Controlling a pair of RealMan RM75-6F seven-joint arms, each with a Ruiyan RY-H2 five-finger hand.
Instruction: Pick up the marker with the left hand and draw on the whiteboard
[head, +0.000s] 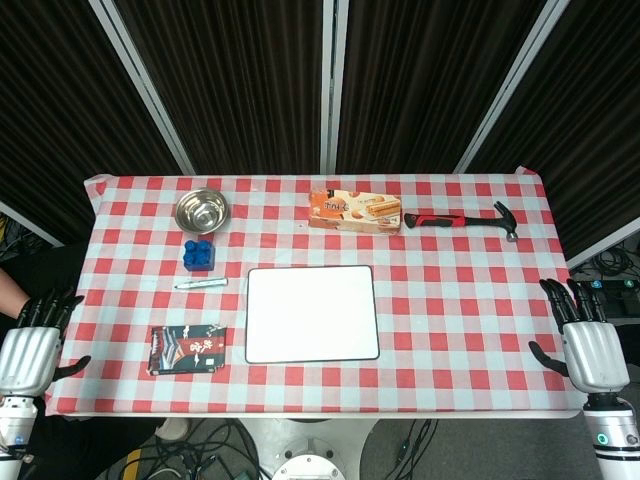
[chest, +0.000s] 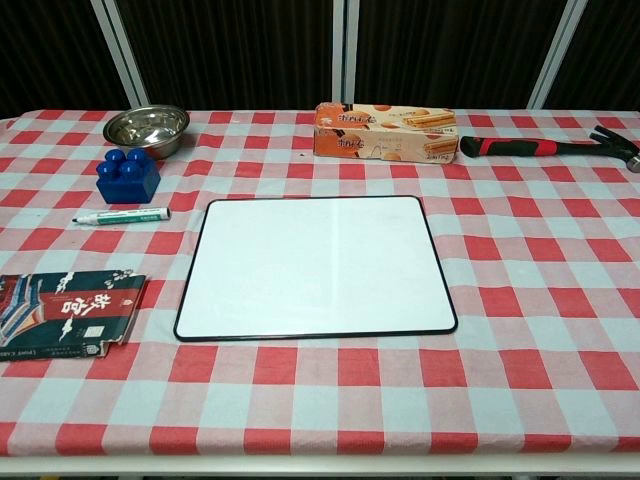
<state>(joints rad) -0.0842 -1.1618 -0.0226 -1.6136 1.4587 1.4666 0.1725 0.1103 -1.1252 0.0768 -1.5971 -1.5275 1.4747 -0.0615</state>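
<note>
A white marker (head: 200, 284) (chest: 121, 215) with a green cap lies flat on the checked cloth, just left of the whiteboard (head: 312, 313) (chest: 314, 265). The board is blank, black-rimmed, and sits in the middle of the table. My left hand (head: 35, 335) hangs off the table's left edge, well left of and nearer than the marker, fingers spread and holding nothing. My right hand (head: 583, 325) is off the right edge, fingers apart and empty too. Neither hand shows in the chest view.
A blue block (head: 198, 252) (chest: 128, 177) and a steel bowl (head: 202, 209) (chest: 146, 128) stand behind the marker. A dark book lies in front of it. A biscuit box (head: 354, 211) (chest: 385, 132) and a hammer (head: 462, 220) (chest: 555, 147) lie at the back right.
</note>
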